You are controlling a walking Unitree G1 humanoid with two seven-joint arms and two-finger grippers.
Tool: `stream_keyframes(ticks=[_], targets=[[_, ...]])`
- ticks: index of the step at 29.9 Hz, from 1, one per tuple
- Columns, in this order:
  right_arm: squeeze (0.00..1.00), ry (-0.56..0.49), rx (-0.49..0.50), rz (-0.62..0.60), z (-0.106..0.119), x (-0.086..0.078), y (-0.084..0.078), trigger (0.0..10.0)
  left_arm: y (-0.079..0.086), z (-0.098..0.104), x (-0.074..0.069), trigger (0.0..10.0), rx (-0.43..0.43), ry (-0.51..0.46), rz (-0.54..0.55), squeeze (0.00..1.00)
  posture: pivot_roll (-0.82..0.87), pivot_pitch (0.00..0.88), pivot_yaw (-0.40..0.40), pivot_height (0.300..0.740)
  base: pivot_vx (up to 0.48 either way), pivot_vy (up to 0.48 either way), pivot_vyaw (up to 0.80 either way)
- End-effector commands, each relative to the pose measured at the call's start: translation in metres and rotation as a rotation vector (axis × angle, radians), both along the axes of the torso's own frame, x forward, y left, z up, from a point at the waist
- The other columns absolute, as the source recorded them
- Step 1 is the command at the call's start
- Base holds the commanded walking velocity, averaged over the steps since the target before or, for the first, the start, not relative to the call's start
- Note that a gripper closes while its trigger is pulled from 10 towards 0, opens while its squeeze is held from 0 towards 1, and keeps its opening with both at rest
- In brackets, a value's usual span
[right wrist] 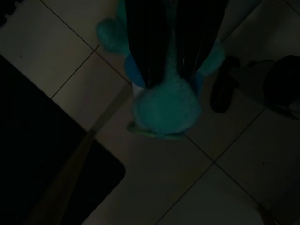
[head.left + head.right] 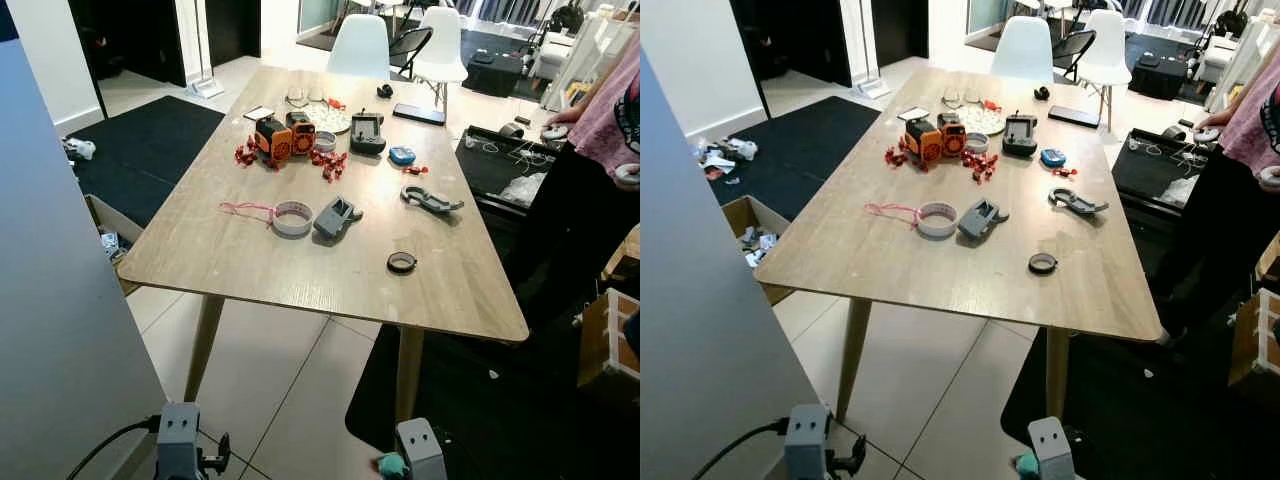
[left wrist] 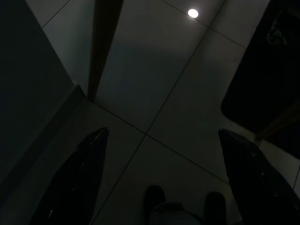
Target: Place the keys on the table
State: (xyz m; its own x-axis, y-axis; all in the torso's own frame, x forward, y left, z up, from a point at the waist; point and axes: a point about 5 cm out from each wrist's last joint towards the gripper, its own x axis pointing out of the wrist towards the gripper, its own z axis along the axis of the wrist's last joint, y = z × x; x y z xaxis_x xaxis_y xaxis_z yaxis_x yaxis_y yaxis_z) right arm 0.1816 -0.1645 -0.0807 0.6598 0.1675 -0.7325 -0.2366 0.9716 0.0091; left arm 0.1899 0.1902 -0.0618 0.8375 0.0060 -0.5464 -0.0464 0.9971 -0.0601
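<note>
My right gripper point(image 1: 169, 77) hangs low beside the table's near right leg, shut on a teal fluffy keyring charm point(image 1: 166, 110). That charm point(image 2: 390, 465) peeks out beside the right wrist point(image 2: 421, 446). Metal keys cannot be made out in the dark. The wooden table point(image 2: 240, 255) stands ahead, its near edge just beyond both wrists. My left gripper point(image 3: 161, 136) hangs over the floor tiles, open with its fingers point(image 3: 79, 173) wide apart and nothing between them.
The table carries orange toy robots point(image 2: 285, 137), red pieces point(image 2: 330, 163), a tape roll point(image 2: 293, 217), a grey device point(image 2: 336, 217) and a black ring point(image 2: 402, 262). A person in a pink top point(image 2: 610, 110) stands at the right. A grey panel point(image 2: 60, 330) rises at my left. Dark mats lie on the floor.
</note>
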Motion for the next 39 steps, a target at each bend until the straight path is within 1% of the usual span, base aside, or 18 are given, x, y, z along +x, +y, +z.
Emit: stream_keyframes(ticks=[1,4,15,17,21,36,39], targets=[[0.0,0.015,-0.008,-0.004,-0.0018,-0.0032,-0.0016,10.0,-0.0028,-0.0011,-0.0015,10.0,-0.018,0.005,-0.001,0.0,0.06,0.055,-0.059,0.74,0.0,0.0,0.0],[0.0,0.016,-0.009,-0.002,-0.0018,-0.0033,-0.0021,10.0,-0.0036,-0.0004,-0.0013,10.0,-0.03,-0.004,-0.01,0.0,0.06,0.055,-0.06,0.74,0.0,0.0,0.0],[0.0,0.019,-0.013,0.0,-0.0022,-0.0041,-0.003,10.0,-0.0052,-0.0007,-0.0024,10.0,-0.041,-0.007,-0.012,0.0,0.06,0.055,-0.063,0.74,0.279,0.0,0.0],[0.0,0.02,-0.013,0.0,-0.0022,-0.0041,-0.003,10.0,-0.0043,0.0008,-0.0019,10.0,-0.023,-0.025,-0.004,0.0,0.06,0.056,-0.063,0.74,0.0,0.0,0.0],[0.0,0.021,-0.015,0.0,-0.0023,-0.0043,-0.0032,10.0,-0.0034,0.0002,-0.0027,10.0,-0.004,-0.019,-0.006,0.0,0.06,0.056,-0.063,0.74,0.0,0.0,0.0],[0.0,0.029,-0.016,-0.001,-0.0033,-0.006,-0.0029,10.0,-0.0022,-0.0007,-0.0055,10.0,-0.008,-0.015,-0.006,0.0,0.06,0.057,-0.062,0.74,0.0,0.0,0.0],[0.0,0.027,-0.016,-0.02,-0.0035,-0.0064,-0.0041,10.0,-0.0009,-0.0005,-0.0059,10.0,-0.007,-0.017,-0.001,0.0,0.06,0.052,-0.062,0.74,0.0,0.0,0.0]])
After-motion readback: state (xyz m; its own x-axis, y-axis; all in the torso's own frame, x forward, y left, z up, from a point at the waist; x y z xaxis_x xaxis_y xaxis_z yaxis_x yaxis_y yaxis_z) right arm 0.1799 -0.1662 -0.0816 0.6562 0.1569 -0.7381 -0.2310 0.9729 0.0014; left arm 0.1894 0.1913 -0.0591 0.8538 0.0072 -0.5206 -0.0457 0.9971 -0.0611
